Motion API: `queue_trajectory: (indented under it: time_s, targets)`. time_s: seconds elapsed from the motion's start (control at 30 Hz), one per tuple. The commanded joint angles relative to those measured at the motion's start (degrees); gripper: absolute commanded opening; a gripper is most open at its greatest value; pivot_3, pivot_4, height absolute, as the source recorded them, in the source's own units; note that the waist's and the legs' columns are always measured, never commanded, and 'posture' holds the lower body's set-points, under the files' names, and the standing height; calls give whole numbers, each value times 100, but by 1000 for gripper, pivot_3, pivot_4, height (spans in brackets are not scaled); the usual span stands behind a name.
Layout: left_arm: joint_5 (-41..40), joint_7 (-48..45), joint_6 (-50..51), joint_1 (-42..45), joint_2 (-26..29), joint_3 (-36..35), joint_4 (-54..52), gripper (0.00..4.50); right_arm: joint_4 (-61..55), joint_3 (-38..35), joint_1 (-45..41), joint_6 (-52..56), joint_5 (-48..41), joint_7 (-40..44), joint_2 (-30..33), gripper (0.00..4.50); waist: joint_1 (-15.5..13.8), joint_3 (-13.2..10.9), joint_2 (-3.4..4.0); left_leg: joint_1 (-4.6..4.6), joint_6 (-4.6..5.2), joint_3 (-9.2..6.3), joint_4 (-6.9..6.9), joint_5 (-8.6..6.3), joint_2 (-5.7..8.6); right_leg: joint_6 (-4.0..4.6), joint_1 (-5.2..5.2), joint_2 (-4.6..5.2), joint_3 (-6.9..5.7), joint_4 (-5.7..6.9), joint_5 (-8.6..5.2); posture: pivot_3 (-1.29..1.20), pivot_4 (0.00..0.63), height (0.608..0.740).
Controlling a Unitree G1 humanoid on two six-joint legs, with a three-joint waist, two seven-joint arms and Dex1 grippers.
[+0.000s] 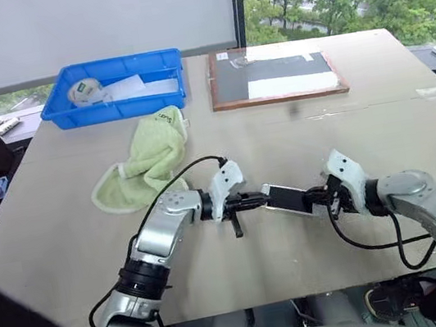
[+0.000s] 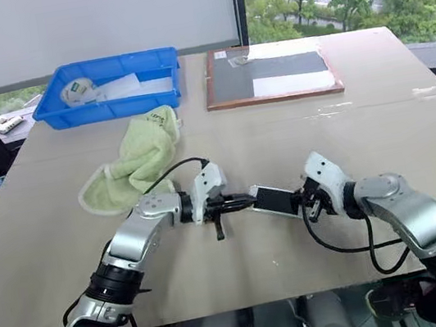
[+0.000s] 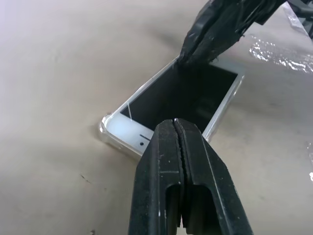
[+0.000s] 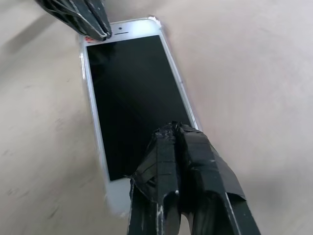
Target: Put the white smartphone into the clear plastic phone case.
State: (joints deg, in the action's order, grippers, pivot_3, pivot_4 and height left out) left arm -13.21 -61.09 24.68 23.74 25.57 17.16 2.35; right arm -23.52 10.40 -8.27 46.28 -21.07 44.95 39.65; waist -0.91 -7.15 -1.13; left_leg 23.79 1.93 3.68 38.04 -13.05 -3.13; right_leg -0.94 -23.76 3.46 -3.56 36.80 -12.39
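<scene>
In the lower middle of the left eye view, the white smartphone (image 1: 288, 199) lies screen up on the tan table (image 1: 62, 229), between the two grippers that meet it from either side. The left gripper (image 1: 259, 200) comes in from the left of the frame with its two black fingers pressed together, empty, their tips over the phone's left end; in the left wrist view those closed fingers (image 3: 183, 171) stand right over the phone's white bezel. The right gripper (image 1: 316, 195) comes in from the right, likewise pinched shut with nothing between its fingers, and its tips rest on the phone's right end; in the right wrist view its taped fingers (image 4: 181, 166) sit on the near end of the black screen while the other gripper's tip touches the far corner. The clear plastic phone case (image 3: 103, 128) shows as a thin glinting rim around the phone's edges and rounded corner, so the phone lies inside it; whether every corner is fully seated I cannot tell. In the upper left of the left eye view a blue plastic bin (image 1: 59, 101) holds a roll of tape (image 1: 84, 91) and white paper. Just below it, left of centre, lies a crumpled light green cloth (image 1: 147, 162). At upper centre right rests a wooden-framed board (image 1: 275, 76) with dark and white panels.
</scene>
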Motion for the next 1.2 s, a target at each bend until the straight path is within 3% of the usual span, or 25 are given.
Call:
queue_trajectory:
  time_s: [0.03,0.33,0.57,0.7,0.9,0.93,0.97,1.03,1.2]
  targets:
    - [-26,5,-36,-1,-3,-13,-169,0,-209,89,342,374,-441,381,128,18,5,-6,-2,1,21,-2,-6,13,-2,0,0,-5,-6,-2,0,0,150,740]
    - [-11,0,-26,-5,17,14,-163,0,371,966,39,572,349,223,629,18,10,-22,-8,-3,26,5,-49,15,-3,5,-12,-31,-16,-16,-4,0,150,740]
    - [20,27,-48,-3,27,26,-160,0,865,1437,-412,778,554,236,600,18,14,-5,-41,-15,0,5,-49,0,-3,5,-6,16,-32,-21,-4,0,150,740]
    - [-71,162,-262,-86,-52,-170,-249,0,503,658,-88,-445,424,-91,103,18,9,-4,-53,-14,-2,1,-50,-1,-2,5,-4,57,-81,-22,-4,0,150,740]
    - [-421,424,-522,-237,-278,-699,-474,0,-123,-362,468,-1717,345,-704,-679,18,11,-91,13,17,25,15,-58,16,0,2,-30,55,-99,-24,-2,0,150,740]
    - [-478,515,-556,-262,-318,-817,-503,248,-274,-652,524,-1700,55,-804,-864,4,7,-105,13,17,26,21,-62,16,0,1,-33,49,-102,-24,-2,0,150,740]
    - [-559,573,-535,-301,-325,-936,-558,570,-469,-849,596,-1739,-113,-772,-890,464,10,-119,13,20,26,30,-69,17,1,1,-41,27,-102,-23,-2,0,150,740]
    - [-707,656,-511,-405,-284,-1186,-673,1329,-760,-1085,724,-1788,-112,-728,-771,961,7,-143,20,22,25,36,-71,16,-1,-19,-44,19,-96,-22,10,0,150,740]
    - [-1084,822,-251,-667,-160,-1647,-940,3812,-1116,-1731,1127,-1693,-292,-660,-506,3365,2,-154,11,38,25,36,-72,16,0,-30,-59,16,-96,-22,2,0,150,740]
